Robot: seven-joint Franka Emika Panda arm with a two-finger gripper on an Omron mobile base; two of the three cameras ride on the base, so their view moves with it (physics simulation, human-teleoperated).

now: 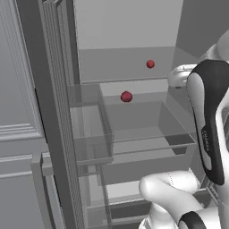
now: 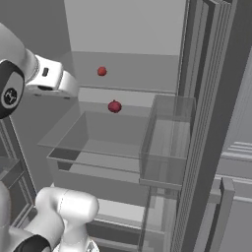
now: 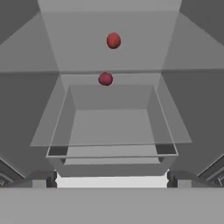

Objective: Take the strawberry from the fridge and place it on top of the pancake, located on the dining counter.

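You have two red fruits in the open fridge (image 1: 134, 27): one strawberry (image 1: 150, 64) on the upper glass shelf (image 1: 129, 79) and one darker crimson fruit (image 1: 126, 96) a shelf lower. The jaws stand spread wide, holding nothing.

We are in a rendered kitchen, looking into an open fridge (image 1: 129, 40) with grey inner walls, glass shelves (image 1: 147, 109) one above another and clear door bins (image 2: 165, 142) on the opened door. Food sits on the far shelves: a small strawberry (image 1: 150, 64) on the upper one and a darker round fruit (image 1: 126, 96) on the shelf below it. Beside the fridge, at the left of the left base view, we see a panelled cabinet (image 1: 15, 112), as in a home.
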